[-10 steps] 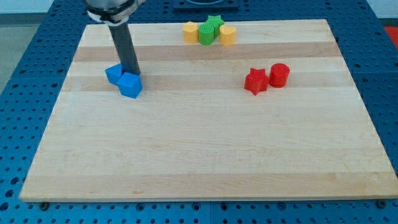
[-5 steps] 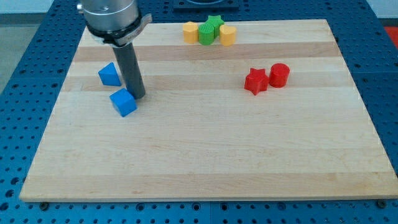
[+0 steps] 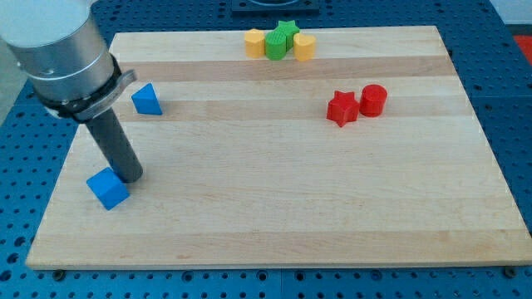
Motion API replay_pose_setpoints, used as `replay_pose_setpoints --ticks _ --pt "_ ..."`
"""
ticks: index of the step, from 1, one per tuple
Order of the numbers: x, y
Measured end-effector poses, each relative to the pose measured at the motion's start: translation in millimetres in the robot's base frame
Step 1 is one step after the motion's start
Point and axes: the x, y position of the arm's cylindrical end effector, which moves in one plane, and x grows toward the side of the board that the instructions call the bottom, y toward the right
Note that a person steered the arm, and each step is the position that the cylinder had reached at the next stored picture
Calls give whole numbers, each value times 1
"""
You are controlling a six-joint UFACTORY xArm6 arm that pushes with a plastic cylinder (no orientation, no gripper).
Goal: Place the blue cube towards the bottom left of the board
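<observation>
Blue cube [image 3: 107, 188]: small, bright, turned corner-on, lying near the left edge of the wooden desk [image 3: 283, 208], toward the view's bottom left. Touching my tip [image 3: 130, 178] on its upper right. No pincer fitted, only a plain dark rod. Well apart, toward the view's top: a blue wedge-shaped block [image 3: 146, 100].

The arm's grey housing [image 3: 58, 50] runs out of the view's top and left edges, so its upper part is cut off. It also covers a stretch of the worktop [image 3: 283, 199] along that left edge. Among the clustered blocks at the view's top, the green star [image 3: 281, 40] is partly hidden by the green cylinder in front of it.
</observation>
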Motion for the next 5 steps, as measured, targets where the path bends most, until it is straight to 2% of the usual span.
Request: replay_pose_setpoints --ticks 2,5 --pt "36 -17" --pt "42 -31"
